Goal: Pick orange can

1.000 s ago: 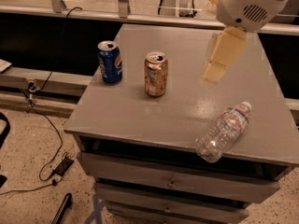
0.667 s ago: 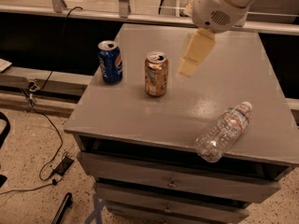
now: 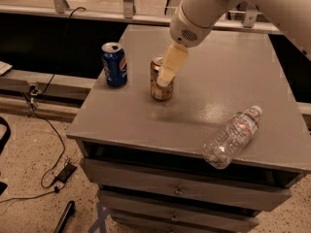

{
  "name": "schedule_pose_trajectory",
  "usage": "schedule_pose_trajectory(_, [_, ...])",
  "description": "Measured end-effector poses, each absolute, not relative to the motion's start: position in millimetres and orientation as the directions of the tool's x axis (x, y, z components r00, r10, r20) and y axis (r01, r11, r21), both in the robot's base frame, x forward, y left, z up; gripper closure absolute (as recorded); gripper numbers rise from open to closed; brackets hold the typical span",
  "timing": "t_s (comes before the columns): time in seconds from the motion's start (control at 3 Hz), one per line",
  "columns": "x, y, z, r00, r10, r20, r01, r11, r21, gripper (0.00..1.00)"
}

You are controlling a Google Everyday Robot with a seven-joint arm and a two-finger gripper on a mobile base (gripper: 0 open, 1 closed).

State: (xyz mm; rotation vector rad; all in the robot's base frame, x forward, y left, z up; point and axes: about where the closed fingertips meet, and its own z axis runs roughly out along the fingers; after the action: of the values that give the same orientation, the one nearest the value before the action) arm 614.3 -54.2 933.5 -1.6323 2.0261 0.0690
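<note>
The orange can [image 3: 158,88] stands upright on the grey cabinet top [image 3: 204,81], left of centre. It has a coppery body and a silver top. My gripper [image 3: 167,74] hangs from the white arm at the upper right and reaches down over the can's right side. One pale finger [image 3: 172,64] overlaps the can's top and upper body in this view. I cannot tell whether it touches the can.
A blue Pepsi can [image 3: 114,64] stands upright a short way left of the orange can. A clear plastic bottle [image 3: 232,136] lies on its side near the cabinet's front right edge. Drawers sit below the top. Cables lie on the floor at the left.
My gripper has moved left and down, from the cabinet's right half to right over the orange can. The cans and the bottle have not moved.
</note>
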Motion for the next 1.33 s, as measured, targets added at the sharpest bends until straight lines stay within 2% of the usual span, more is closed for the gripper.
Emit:
schedule_pose_trajectory(0.33, [614.3, -54.2, 933.5, -0.127, -0.894, -0.430, -0.921, 0.268, -0.283, 0.00])
schedule_pose_trajectory(0.67, [616.0, -60.2, 928.3, -0.163, -0.859, -0.485, -0.931, 0.297, -0.213, 0.00])
schedule_pose_trajectory(1.33, [614.4, -52.5, 917.0, -0.177, -0.863, -0.474, -0.945, 0.283, -0.162, 0.00])
